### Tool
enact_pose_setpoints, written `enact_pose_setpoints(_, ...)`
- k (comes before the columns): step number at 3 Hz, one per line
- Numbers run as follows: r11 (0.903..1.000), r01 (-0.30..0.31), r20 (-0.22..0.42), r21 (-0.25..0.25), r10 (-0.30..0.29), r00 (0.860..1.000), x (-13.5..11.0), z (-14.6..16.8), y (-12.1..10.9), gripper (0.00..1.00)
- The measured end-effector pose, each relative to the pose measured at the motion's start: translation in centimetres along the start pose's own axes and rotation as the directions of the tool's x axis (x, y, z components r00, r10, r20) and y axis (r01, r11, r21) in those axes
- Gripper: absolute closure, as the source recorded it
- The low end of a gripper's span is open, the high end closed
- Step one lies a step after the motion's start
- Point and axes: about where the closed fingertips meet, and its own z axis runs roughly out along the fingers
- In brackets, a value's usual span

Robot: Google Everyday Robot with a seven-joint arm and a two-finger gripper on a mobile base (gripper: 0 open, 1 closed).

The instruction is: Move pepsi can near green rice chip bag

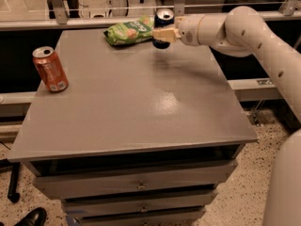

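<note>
The pepsi can is dark blue with a silver top and is held upright just above the far edge of the grey table. My gripper reaches in from the right and is shut on the can's middle. The green rice chip bag lies flat at the table's far edge, directly left of the can and almost touching it.
An orange soda can stands upright near the table's left edge. My white arm spans the far right side above the table. A metal rail runs behind the table. Drawers sit below the tabletop.
</note>
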Motion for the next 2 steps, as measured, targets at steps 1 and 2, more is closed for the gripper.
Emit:
enact_pose_setpoints(1,0.9993,0.036,0.021,0.008,-0.036,0.999,-1.9,2.0,-2.8,1.00)
enact_pose_setpoints(2,0.9981,0.062,-0.009,0.004,-0.062,0.998,-2.0,3.1,-4.0,1.00)
